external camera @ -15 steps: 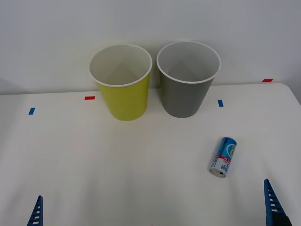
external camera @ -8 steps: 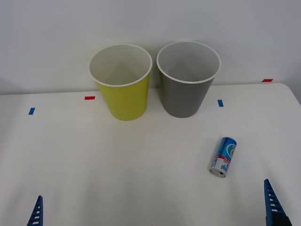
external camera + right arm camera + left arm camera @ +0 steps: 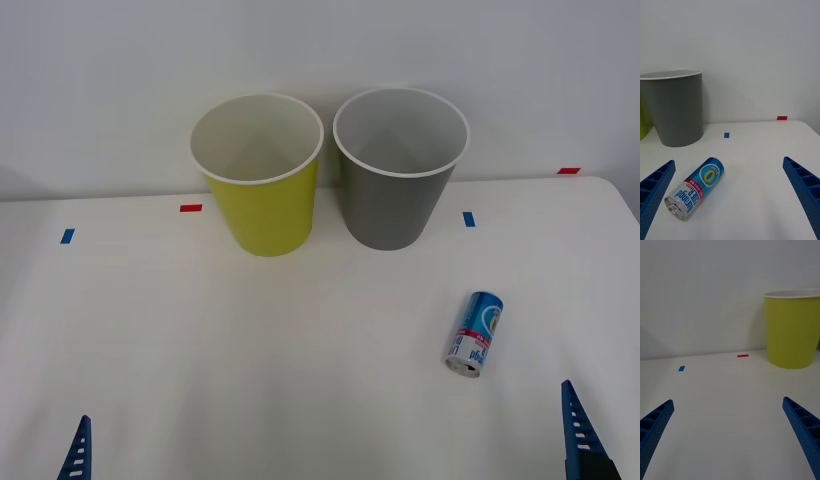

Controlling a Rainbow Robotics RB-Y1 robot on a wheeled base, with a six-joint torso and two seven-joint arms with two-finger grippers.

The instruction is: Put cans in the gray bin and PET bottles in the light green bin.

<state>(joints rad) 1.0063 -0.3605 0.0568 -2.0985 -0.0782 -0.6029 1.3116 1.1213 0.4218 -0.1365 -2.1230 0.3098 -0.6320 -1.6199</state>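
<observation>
Right wrist view: right gripper (image 3: 730, 195) spread wide, empty, high over the table (image 3: 250, 350). Just ahead, the can (image 3: 695, 188) on its side, long axis slanting away, silver end nearest. Beyond, gray bin (image 3: 673, 108), upright. Left gripper (image 3: 730, 435) equally wide, farther off.

The left pincer (image 3: 730, 442) hangs with its blue ribbed fingers (image 3: 655, 427) spread wide above the white worktop (image 3: 730, 397), the light green bin (image 3: 792, 330) upright beyond, near red tape (image 3: 742, 356) and blue tape (image 3: 681, 368).

White table (image 3: 250, 340): can (image 3: 474, 333) on side, two upright bins (image 3: 265, 215).
</observation>
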